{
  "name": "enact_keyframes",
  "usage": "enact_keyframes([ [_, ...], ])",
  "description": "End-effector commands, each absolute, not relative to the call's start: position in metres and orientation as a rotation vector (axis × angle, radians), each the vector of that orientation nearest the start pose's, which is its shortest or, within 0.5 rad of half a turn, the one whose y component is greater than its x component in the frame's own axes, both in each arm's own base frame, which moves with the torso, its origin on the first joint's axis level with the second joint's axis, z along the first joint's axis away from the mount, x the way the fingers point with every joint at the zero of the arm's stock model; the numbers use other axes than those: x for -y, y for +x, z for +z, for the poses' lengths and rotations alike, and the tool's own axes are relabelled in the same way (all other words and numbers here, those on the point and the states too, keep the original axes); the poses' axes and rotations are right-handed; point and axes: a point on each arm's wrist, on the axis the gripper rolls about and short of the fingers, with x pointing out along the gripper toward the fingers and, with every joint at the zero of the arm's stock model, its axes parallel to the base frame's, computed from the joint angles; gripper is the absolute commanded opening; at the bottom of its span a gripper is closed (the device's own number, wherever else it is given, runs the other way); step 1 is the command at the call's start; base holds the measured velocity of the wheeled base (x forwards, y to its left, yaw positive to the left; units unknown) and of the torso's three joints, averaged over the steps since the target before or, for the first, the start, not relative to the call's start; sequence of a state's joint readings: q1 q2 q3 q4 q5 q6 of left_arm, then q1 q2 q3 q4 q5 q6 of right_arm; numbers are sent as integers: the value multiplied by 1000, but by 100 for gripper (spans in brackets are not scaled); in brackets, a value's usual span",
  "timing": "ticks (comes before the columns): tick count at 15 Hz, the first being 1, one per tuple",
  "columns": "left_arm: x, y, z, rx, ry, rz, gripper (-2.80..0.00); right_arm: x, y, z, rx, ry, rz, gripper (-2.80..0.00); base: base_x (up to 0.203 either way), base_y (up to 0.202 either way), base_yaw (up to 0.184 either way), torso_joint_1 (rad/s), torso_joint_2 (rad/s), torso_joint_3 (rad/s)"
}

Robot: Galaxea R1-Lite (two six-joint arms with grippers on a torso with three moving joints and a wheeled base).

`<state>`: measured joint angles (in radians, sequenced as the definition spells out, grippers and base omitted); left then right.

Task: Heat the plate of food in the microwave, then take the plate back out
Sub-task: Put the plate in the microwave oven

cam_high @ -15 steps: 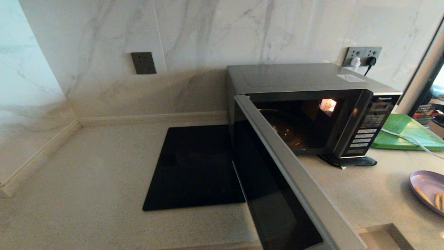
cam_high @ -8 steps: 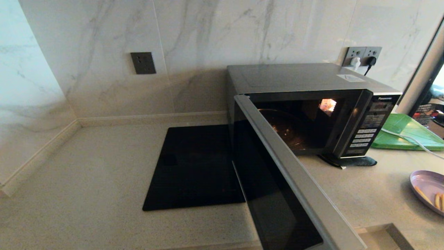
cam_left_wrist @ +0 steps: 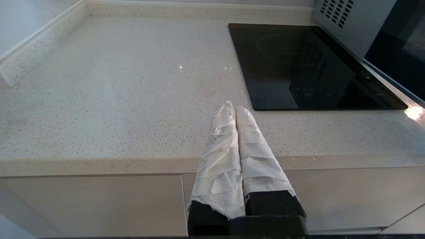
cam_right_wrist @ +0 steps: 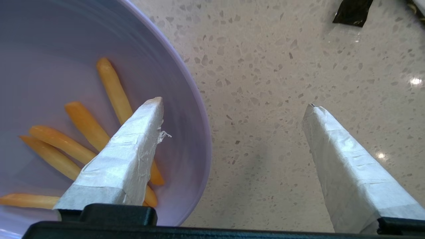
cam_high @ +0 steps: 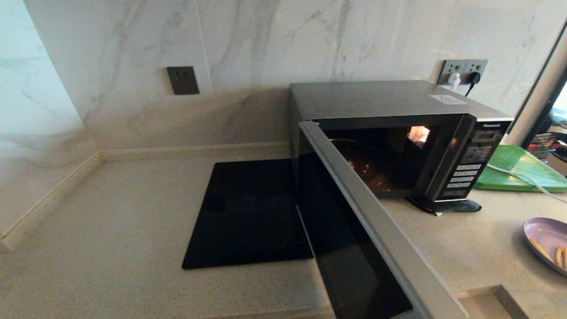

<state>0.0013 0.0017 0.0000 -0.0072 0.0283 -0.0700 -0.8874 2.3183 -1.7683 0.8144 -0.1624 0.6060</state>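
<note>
The microwave [cam_high: 390,102] stands on the counter with its door [cam_high: 354,230] swung wide open and the cavity lit. The plate of food [cam_high: 547,235], pale lilac with yellow fries [cam_right_wrist: 114,89], rests on the counter at the far right, cut off by the head view's edge. My right gripper [cam_right_wrist: 234,103] is open and straddles the plate's [cam_right_wrist: 49,66] rim, with one finger over the inside of the plate and the other over bare counter. My left gripper [cam_left_wrist: 232,106] is shut and empty, parked above the counter's front edge, left of the cooktop. Neither arm shows in the head view.
A black glass cooktop [cam_high: 248,212] lies left of the microwave. The open door juts out toward the counter's front. A green tray [cam_high: 518,170] with a white cable [cam_high: 522,177] across it lies right of the microwave. Wall sockets [cam_high: 463,71] sit behind it.
</note>
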Motion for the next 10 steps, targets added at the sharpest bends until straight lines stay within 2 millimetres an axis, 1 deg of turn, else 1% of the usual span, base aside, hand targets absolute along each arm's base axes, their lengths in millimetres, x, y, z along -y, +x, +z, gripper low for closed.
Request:
enact_keyframes([
  [1,-1,-23,76,7,-71,29,-280,321,259,90,-1062,973,-1282,0,0,0,0,0,0,0],
  [5,-1,-23,76,7,-71,29,-280,319,265,84,-1078,972,-1269,0,0,0,0,0,0,0],
  [10,-1,-23,76,7,-71,30,-280,309,283,81,-1087,949,-1222,0,0,0,0,0,0,0],
])
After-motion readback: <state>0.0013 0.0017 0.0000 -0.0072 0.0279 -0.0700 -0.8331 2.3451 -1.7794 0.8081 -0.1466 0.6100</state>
